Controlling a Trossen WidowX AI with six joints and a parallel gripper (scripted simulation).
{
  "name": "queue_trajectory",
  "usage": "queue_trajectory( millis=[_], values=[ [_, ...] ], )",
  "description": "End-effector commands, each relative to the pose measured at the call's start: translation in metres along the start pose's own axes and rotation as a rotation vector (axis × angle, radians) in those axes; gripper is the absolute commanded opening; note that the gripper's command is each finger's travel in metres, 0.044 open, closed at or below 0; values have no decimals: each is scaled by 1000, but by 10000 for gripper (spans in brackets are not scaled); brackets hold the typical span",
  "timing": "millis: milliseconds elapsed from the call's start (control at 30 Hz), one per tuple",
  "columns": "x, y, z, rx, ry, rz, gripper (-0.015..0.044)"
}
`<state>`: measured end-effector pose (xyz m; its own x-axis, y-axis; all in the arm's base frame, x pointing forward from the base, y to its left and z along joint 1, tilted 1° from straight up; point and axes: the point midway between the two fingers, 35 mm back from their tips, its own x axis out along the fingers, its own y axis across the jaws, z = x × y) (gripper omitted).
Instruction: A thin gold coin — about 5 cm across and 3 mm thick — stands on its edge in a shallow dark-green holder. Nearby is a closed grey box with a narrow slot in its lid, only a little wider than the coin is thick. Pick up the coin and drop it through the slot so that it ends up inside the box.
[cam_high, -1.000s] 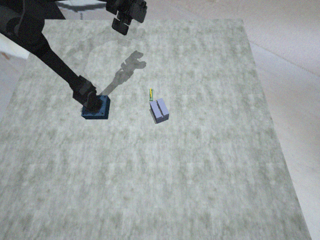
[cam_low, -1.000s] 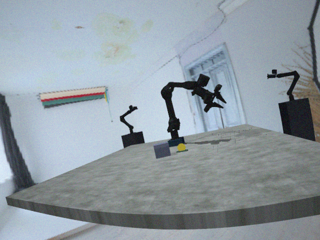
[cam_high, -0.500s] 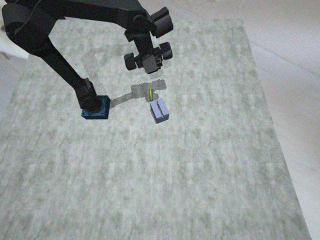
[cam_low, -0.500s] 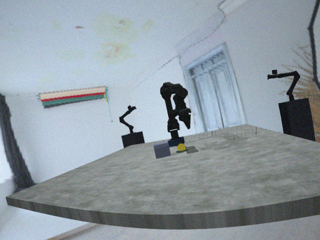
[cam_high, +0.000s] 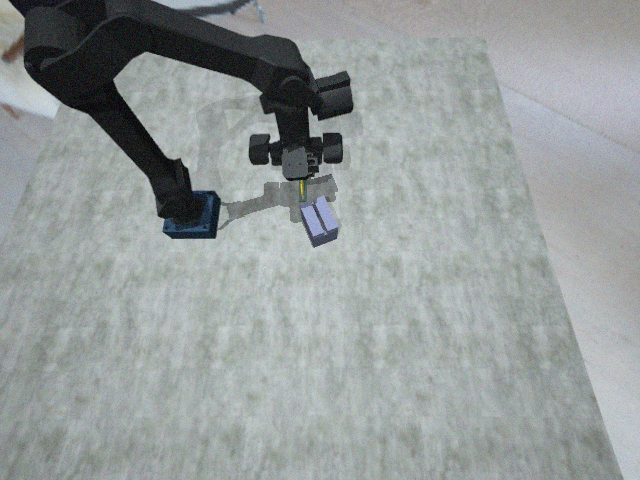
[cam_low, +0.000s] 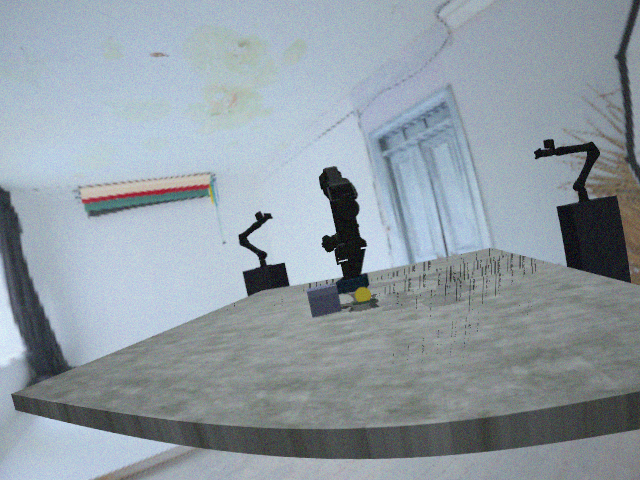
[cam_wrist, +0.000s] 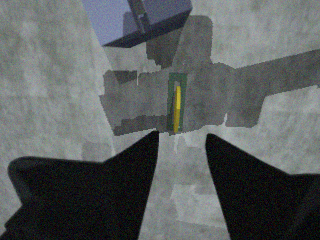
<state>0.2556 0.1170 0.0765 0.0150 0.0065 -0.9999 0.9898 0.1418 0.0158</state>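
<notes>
Approach step | my black parallel-jaw gripper (cam_wrist: 181, 142) part-open, holding nothing, poised above thin gold coin (cam_wrist: 176, 108) standing edge-up in dark-green holder (cam_wrist: 177, 76), frame centre | slotted grey box (cam_wrist: 145, 20) upper left | next, I judge: descend straddling coin, close.

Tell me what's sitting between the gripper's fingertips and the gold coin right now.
Nothing. In the wrist view only table top shows between the open gripper and the coin, which stands upright in its green holder just ahead.

White walls (cam_low: 129, 129), panelled door (cam_low: 431, 175)
</notes>
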Motion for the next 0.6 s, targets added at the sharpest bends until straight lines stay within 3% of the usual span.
queue_trajectory(
  millis=[0, 567],
  values=[
    [9, 0, 1, 4, -7, -3, 161],
    [40, 2, -1, 3, -7, -3, 161]
  ],
)
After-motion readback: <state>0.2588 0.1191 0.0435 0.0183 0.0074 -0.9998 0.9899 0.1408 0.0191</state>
